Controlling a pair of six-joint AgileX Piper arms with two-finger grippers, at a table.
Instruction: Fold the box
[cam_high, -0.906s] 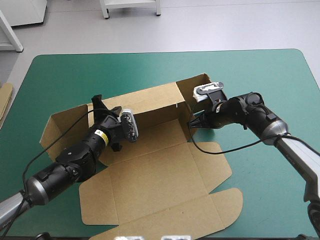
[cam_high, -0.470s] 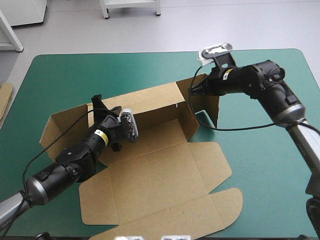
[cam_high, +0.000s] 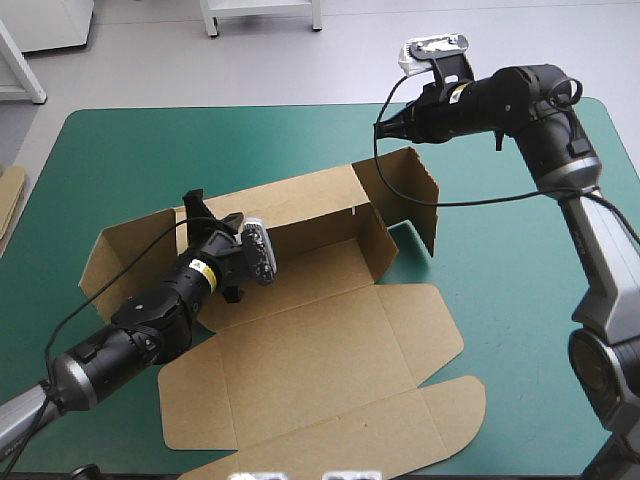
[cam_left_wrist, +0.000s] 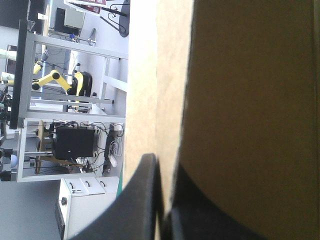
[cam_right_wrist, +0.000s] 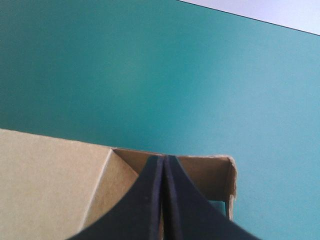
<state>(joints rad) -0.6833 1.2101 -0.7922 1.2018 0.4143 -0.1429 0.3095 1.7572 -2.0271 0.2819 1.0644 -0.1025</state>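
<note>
Only partly visible, left gripper (cam_left_wrist: 160, 167) pinches the box (cam_high: 330, 340); right gripper (cam_right_wrist: 163, 160) pressed together.

— What are the arms made of?
— The left arm (cam_high: 140, 325) is black, built of rounded, ribbed housings, with a silver collar (cam_high: 62, 378) low down and a grey tube below it.
— Any markings?
— There's a small yellow-and-white label (cam_high: 200, 268) near its wrist. The right arm (cam_high: 530, 100) has a similar sticker (cam_high: 456, 90).
— And farther down the right arm?
— A silver ring (cam_high: 565, 175), a pale grey link (cam_high: 600, 250), then a dark round joint (cam_high: 605, 375).
— And the fingers?
— On the left gripper (cam_left_wrist: 161, 170) and the right gripper (cam_right_wrist: 163, 160) alike, two broad black fins, smooth, curved and matte.
</note>
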